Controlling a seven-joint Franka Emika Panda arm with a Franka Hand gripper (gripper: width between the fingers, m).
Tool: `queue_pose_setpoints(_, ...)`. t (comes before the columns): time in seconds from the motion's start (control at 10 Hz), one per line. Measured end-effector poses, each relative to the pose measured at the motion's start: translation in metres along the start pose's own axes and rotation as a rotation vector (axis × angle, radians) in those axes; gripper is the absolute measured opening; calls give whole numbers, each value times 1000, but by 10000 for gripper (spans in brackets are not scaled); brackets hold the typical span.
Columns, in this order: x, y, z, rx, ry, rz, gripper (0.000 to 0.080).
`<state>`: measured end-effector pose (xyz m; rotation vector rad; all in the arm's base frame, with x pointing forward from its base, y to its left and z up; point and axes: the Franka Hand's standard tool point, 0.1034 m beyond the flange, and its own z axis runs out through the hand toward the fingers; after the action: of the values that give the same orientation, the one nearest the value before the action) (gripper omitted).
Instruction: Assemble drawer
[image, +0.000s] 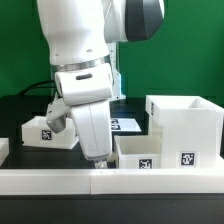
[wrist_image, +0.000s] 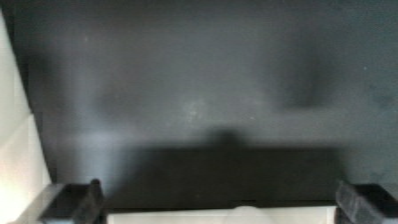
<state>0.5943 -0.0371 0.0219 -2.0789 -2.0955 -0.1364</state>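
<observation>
On the black table (image: 20, 108), exterior view: white drawer parts lie loose around one white robot arm (image: 85, 50) that fills the middle.
Housing (image: 186, 125): large open-topped cube at 3 o'clock, upright, with a black-and-white tag low on its front. My guess is it stands there to receive the trays.
Near tray (image: 140, 152): small open-top box just beside the housing, toward 5 o'clock, tag facing me, not slid in.
Far tray (image: 45, 131): second small tagged box at 9 o'clock, well apart from the housing, partly behind the arm.
Rail (image: 40, 181): long and low, running across 6 o'clock. It probably gives parts an edge to square against.
Marker board (image: 126, 123): flat tagged sheet behind the arm, near centre.
Gripper (image: 98, 158): points down between the two trays, close to the rail, perhaps lining up on the near tray.
Fingers (wrist_image: 80, 200), wrist view: two dark tips stand wide apart with nothing held, so the tool is released and empty.
Pale strip (wrist_image: 222, 217), wrist view: lies between the fingertips, too blurred to name. Bare dark table lies beyond it.
Progress: judged barely begun, with both trays outside the housing.
</observation>
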Motion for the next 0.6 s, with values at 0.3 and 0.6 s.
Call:
queue_pose_setpoints(0.3,10,0,5,-13,1,13,649)
queue_pose_setpoints(0.6,10,0,5,-12,1,14,649)
